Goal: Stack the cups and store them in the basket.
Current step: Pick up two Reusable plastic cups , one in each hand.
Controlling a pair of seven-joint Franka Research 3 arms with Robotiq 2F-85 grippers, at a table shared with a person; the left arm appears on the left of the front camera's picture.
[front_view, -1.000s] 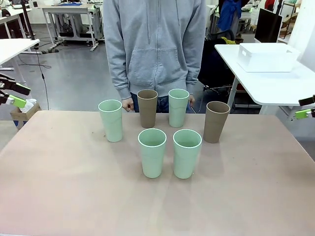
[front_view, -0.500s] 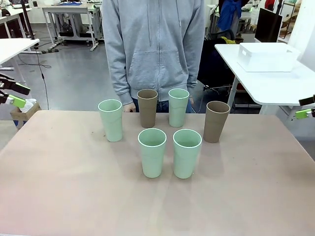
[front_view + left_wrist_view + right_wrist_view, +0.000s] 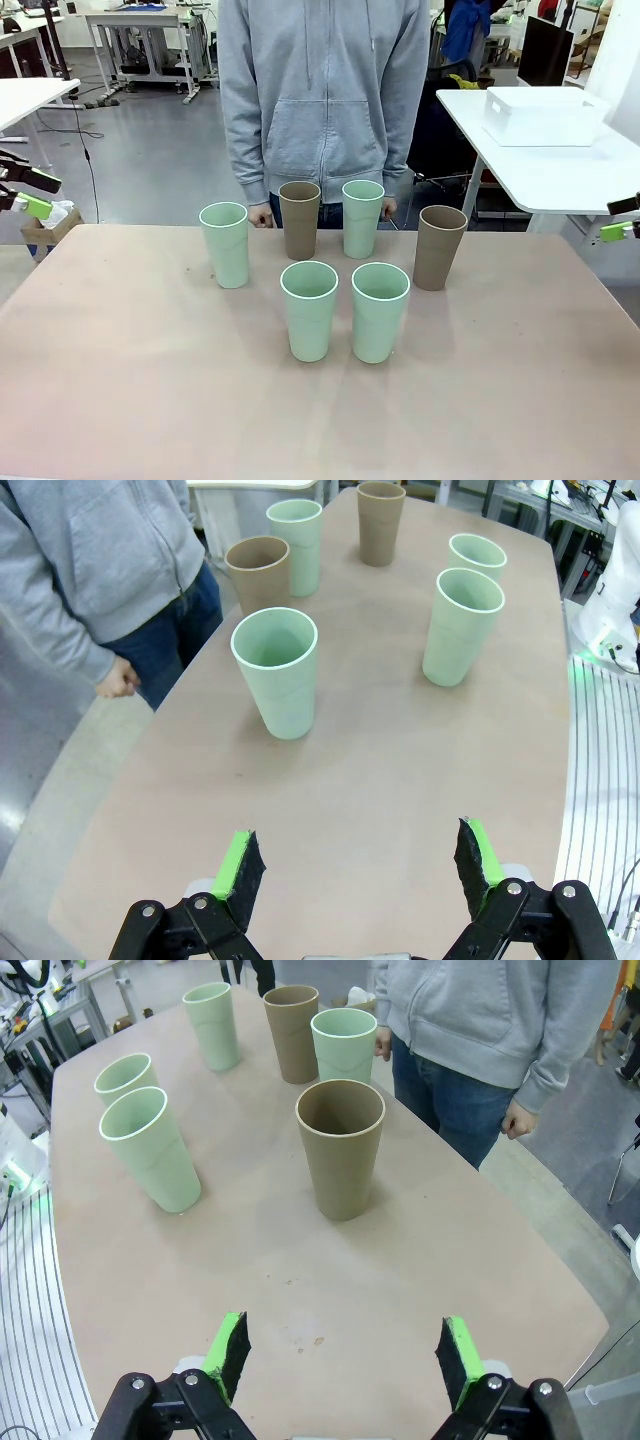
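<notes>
The 6 cups (image 3: 309,310) all stand upright and apart from one another on the pinkish table (image 3: 120,380), in the middle of the front view, none nested in another. Along the back, from picture left, are the left mint cup (image 3: 225,244), the back brown cup (image 3: 299,219), the back mint cup (image 3: 362,218) and the right brown cup (image 3: 440,247). Nearer the camera, the front-left mint cup (image 3: 309,310) and the front-right mint cup (image 3: 380,311) stand side by side with a narrow gap between them.

The basket (image 3: 545,115) sits on a separate white table (image 3: 560,175) in the upper right of the frame, well apart from the cups.

The left gripper (image 3: 30,193) hangs at the left edge of the front view, beyond the table's side. In the left wrist view its 2 fingers are spread wide at the bottom of the frame with only bare tabletop between them. The right gripper (image 3: 620,218) hangs at the right edge. In the right wrist view its green pads are likewise wide apart and hold nothing, with the right brown cup the nearest one ahead.

A person in a grey hoodie (image 3: 320,100) stands at the table's far edge, behind the 2 back cups, both arms hanging down
</notes>
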